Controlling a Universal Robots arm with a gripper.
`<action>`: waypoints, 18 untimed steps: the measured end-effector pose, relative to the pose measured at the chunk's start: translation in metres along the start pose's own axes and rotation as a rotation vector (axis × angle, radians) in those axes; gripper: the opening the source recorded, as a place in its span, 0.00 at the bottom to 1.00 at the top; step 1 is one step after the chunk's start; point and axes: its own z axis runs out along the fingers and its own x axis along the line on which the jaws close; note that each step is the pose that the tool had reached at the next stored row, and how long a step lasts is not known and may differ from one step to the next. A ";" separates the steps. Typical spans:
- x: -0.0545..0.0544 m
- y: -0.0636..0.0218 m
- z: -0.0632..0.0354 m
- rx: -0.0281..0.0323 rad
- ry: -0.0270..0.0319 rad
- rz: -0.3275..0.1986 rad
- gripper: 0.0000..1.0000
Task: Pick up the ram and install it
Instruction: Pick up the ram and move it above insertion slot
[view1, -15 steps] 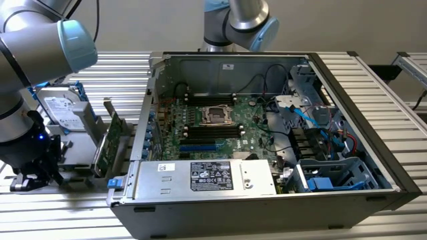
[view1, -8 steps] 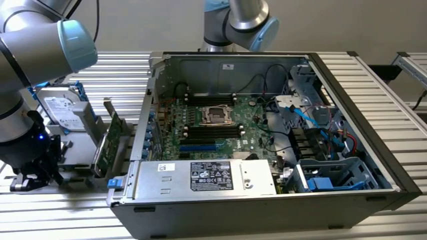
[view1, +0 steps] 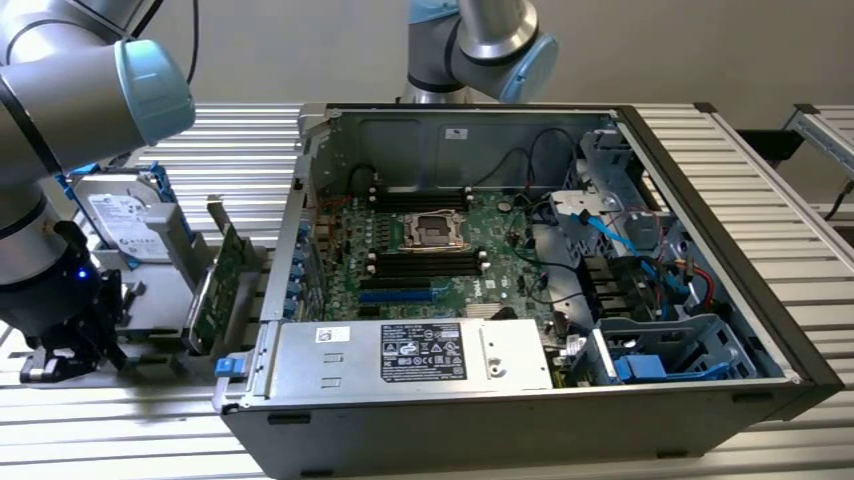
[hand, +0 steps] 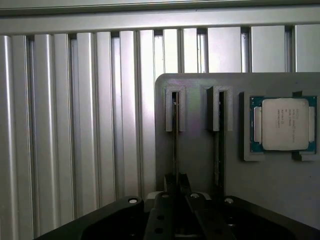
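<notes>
The ram (hand: 175, 140) stands on edge in a slot of a grey holder plate (hand: 200, 165), seen as a thin dark line. My gripper (hand: 176, 181) is over it, with its two dark fingers (hand: 169, 186) pressed together on the stick's upper edge. A second thin stick (hand: 218, 145) stands in the neighbouring slot. In the exterior view my gripper (view1: 60, 355) hangs low at the far left, beside the open computer case (view1: 694, 240). The motherboard (view1: 427, 245) inside has long black memory slots (view1: 420, 263) on both sides of the processor socket.
A processor chip (hand: 284, 124) lies in a recess of the holder plate. A taller green expansion card (view1: 214, 290) and a hard drive (view1: 123, 215) stand between my arm and the case. The power supply (view1: 414, 352) and blue cables (view1: 614, 235) fill the case's near side and the exterior view's right.
</notes>
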 end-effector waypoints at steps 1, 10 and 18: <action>0.000 0.0001 -0.0012 -0.0001 0.0001 0.000 0.14; 0.001 0.0018 -0.0337 -0.0013 0.0000 0.000 0.14; 0.001 -0.0084 -0.0653 -0.0195 0.0009 -0.003 0.14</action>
